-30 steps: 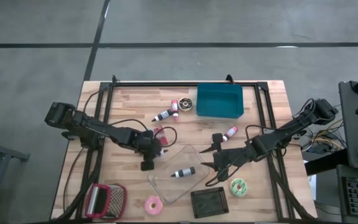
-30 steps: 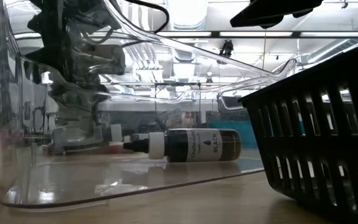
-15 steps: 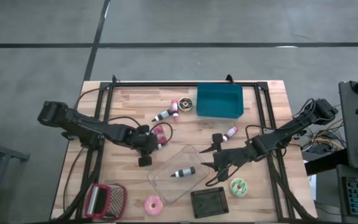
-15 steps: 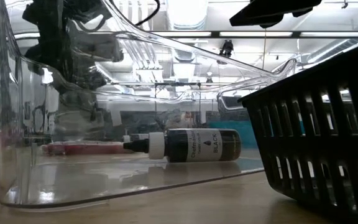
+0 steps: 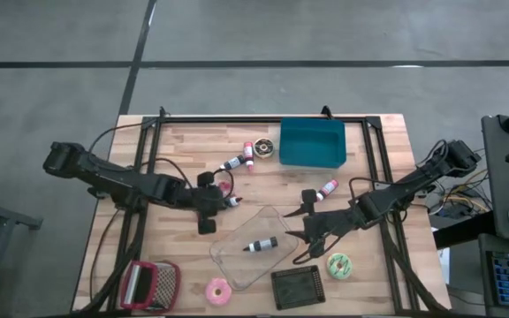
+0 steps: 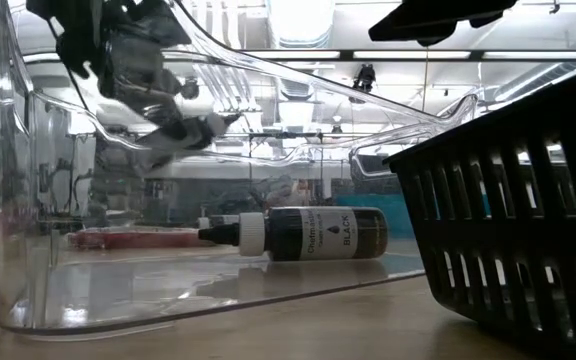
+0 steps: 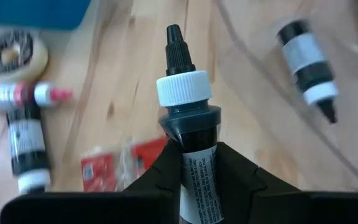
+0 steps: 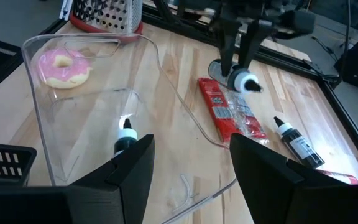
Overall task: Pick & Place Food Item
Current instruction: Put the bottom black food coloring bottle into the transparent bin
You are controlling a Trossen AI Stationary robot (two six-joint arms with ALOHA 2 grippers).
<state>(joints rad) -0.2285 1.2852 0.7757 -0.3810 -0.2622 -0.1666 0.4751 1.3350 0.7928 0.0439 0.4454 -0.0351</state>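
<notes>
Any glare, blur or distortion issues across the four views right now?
Low view: ceiling lights glare and warp through the clear tray; the left gripper is smeared behind its wall. Left wrist view: the held bottle is sharp, the table behind it soft. Right wrist view: a bright glint beside the bottle in the tray. High view: evenly lit.

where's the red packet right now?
In the high view the red packet lies flat on the table left of centre, beside the clear tray's left edge and just under the left gripper, which holds a small bottle over it.
</notes>
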